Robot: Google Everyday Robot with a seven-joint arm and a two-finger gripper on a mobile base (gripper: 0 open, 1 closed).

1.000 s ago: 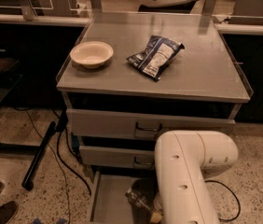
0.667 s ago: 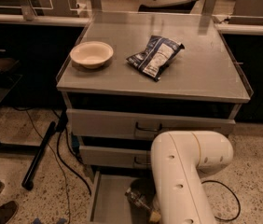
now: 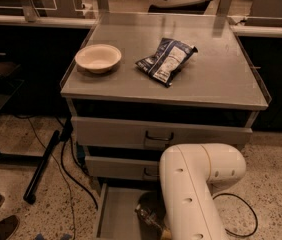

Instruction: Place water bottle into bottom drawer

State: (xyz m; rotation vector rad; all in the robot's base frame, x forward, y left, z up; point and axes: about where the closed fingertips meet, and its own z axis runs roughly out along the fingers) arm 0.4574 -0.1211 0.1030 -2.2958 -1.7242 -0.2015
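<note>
- The step in hand looks like setting the small clear crinkled plastic water bottle (image 3: 147,215) down in the open grey metal bottom drawer (image 3: 114,216). It is best lowered until it rests on the flat floor, away from the low side wall, and only then released.
- The gripper (image 3: 163,230) is low inside the drawer, mostly hidden behind the bulky white arm (image 3: 191,194). I cannot tell whether it grips the bottle.
- The bottle is within the drawer, right beside the gripper, and contact between them is unclear.

Gripper (image 3: 163,229), largely behind the arm (image 3: 191,194), was over the drawer (image 3: 115,215), at 4 o'clock from the bottle (image 3: 147,215).
</note>
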